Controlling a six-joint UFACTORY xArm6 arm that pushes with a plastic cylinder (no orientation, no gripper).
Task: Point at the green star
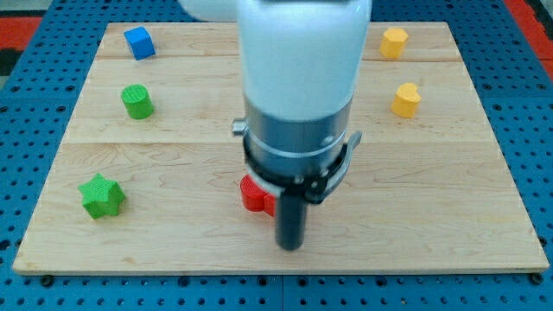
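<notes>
The green star (102, 196) lies near the view's lower left corner of the wooden board (173, 242). My tip (290, 246) rests near the board's bottom middle, far to the right of the star. A red block (254, 194) sits just up and left of the tip, partly hidden by the arm.
A green cylinder (136, 101) stands at the upper left, a blue cube (138, 41) at the top left. Two yellow blocks sit at the upper right, one (394, 41) above the other (406, 100). The arm's white body (298, 78) hides the board's middle.
</notes>
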